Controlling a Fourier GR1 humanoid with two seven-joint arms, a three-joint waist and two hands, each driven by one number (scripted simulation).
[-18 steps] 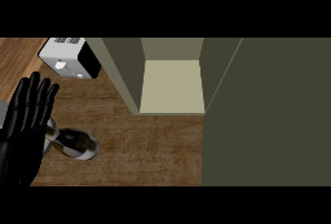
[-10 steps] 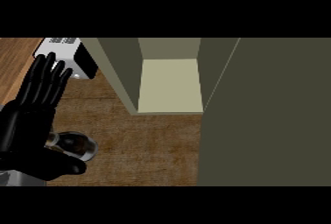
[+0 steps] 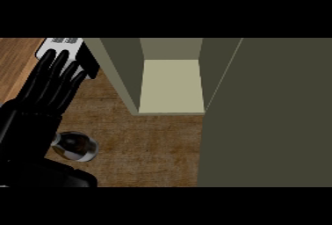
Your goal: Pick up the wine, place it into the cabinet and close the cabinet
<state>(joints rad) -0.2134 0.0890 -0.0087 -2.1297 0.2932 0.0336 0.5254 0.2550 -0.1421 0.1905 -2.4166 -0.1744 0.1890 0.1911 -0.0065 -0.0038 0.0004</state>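
The wine bottle (image 3: 76,146) stands upright on the wooden counter (image 3: 149,149) at the lower left, seen from above as a dark glassy round top. My left hand (image 3: 48,90) hangs over it with fingers straight and pointing away from me; the wrist covers the bottle's left edge, and the fingers hold nothing. The olive cabinet (image 3: 123,70) is open in the middle, showing a pale bare shelf (image 3: 172,85). Its door (image 3: 269,114) stands swung out and fills the right side. My right hand shows nowhere.
A white toaster (image 3: 62,44) sits at the back left, mostly behind my fingertips. The cabinet's left wall rises just right of the hand. Bare wooden counter lies between the bottle and the door.
My left hand has moved forward and to the right, its fingertips now over the toaster. The wrist has come over the bottle's left edge. The bottle stands where it was.
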